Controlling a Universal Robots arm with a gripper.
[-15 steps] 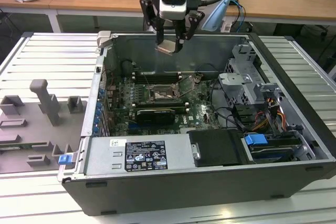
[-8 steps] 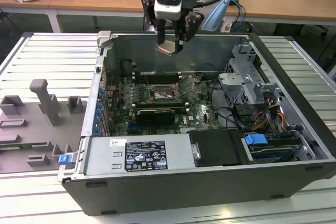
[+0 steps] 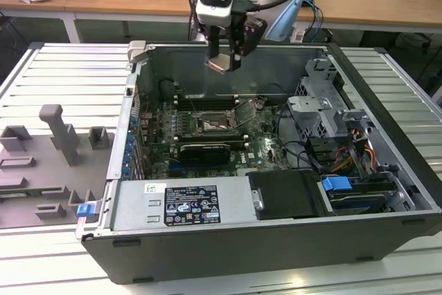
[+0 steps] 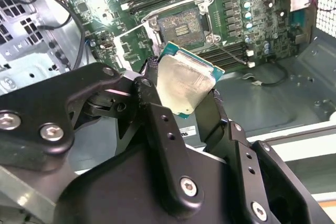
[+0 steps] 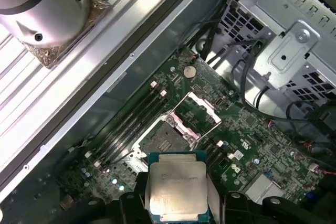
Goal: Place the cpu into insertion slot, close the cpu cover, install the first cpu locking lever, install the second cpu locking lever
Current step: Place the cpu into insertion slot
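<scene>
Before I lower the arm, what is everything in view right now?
computer case: one, dark grey, open, on the table
table: one, pale slatted, under the case
motherboard: one, green, on the case floor
cpu socket: one, empty, mid-board
cpu cover: one, silver, swung open beside the socket
expansion card: one, black, next to the socket
power supply: one, silver, along the case's near wall
drive cage: one, grey metal, the exterior view's right
fixture blocks: several, grey, the exterior view's left
cpu: one, silver-grey, held above the board
gripper: one, black fingers shut on the cpu
</scene>
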